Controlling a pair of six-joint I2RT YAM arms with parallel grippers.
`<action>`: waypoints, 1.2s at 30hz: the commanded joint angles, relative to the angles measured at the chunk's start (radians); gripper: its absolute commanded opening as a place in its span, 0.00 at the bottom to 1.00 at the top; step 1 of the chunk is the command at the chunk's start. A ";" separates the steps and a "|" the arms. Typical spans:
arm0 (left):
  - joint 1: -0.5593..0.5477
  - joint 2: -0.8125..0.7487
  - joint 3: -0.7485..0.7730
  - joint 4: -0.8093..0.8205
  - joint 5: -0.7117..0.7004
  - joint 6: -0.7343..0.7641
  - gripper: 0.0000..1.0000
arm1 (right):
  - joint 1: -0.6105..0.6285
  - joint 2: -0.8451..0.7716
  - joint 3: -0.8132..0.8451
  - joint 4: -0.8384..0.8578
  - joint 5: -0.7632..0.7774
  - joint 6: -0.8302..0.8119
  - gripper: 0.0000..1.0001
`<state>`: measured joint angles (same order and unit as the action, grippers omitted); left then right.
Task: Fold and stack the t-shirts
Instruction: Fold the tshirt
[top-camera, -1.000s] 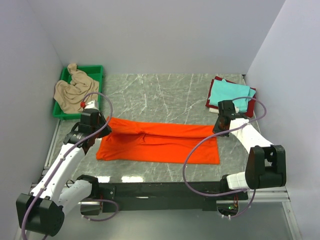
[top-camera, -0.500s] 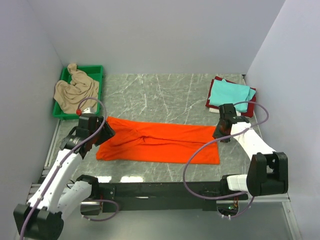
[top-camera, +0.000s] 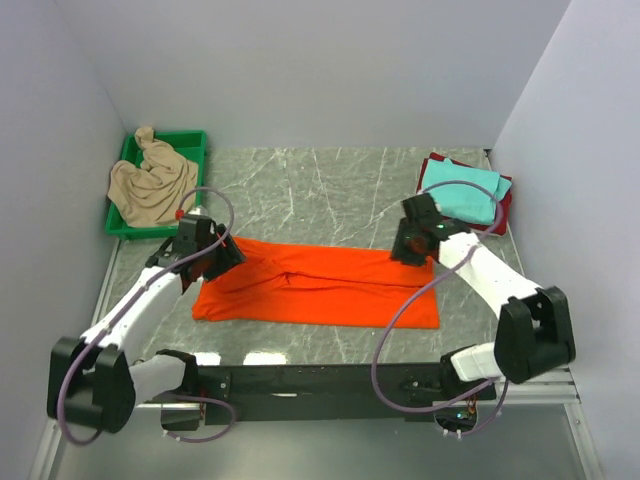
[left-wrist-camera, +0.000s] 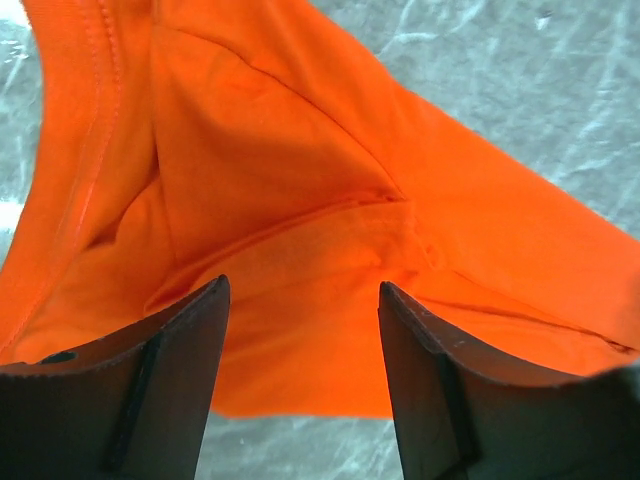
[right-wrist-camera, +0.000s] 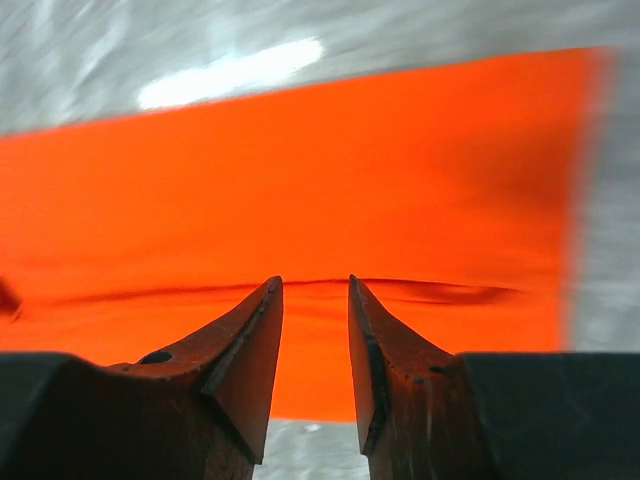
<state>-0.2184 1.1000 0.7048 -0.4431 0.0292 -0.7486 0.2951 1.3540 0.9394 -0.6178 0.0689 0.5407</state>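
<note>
A bright orange t-shirt (top-camera: 320, 290) lies flat on the marble table (top-camera: 320, 190) as a long folded band running left to right. My left gripper (top-camera: 218, 256) hovers over its far left end, and in the left wrist view the jaws (left-wrist-camera: 303, 288) stand wide apart above orange cloth (left-wrist-camera: 300, 190), gripping nothing. My right gripper (top-camera: 410, 246) hangs over the band's far right end. Its fingers (right-wrist-camera: 313, 283) are parted in the right wrist view, with only the orange cloth (right-wrist-camera: 300, 170) below. A teal t-shirt (top-camera: 462, 190) lies folded on a dark red one (top-camera: 497, 222) at the back right.
A green tray (top-camera: 190, 135) at the back left holds a crumpled beige t-shirt (top-camera: 150, 185). Grey walls close in the table on three sides. The arms' black base rail (top-camera: 320, 380) runs along the near edge.
Both grippers have opened and let go of the orange shirt's far edge, which now lies flat. Each has moved inward from the shirt's outer corners over the cloth.
</note>
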 joint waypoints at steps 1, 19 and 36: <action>-0.002 0.067 0.045 0.084 0.000 0.032 0.67 | 0.084 0.077 0.074 0.096 -0.089 0.048 0.39; 0.100 -0.028 -0.109 0.038 -0.046 -0.058 0.76 | 0.455 0.658 0.622 0.269 -0.294 -0.031 0.38; 0.116 -0.078 -0.171 0.052 -0.018 -0.081 0.73 | 0.530 0.847 0.789 0.280 -0.330 -0.076 0.38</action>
<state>-0.1089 1.0470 0.5430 -0.4126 0.0032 -0.8177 0.8188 2.2158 1.6852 -0.3580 -0.2535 0.4782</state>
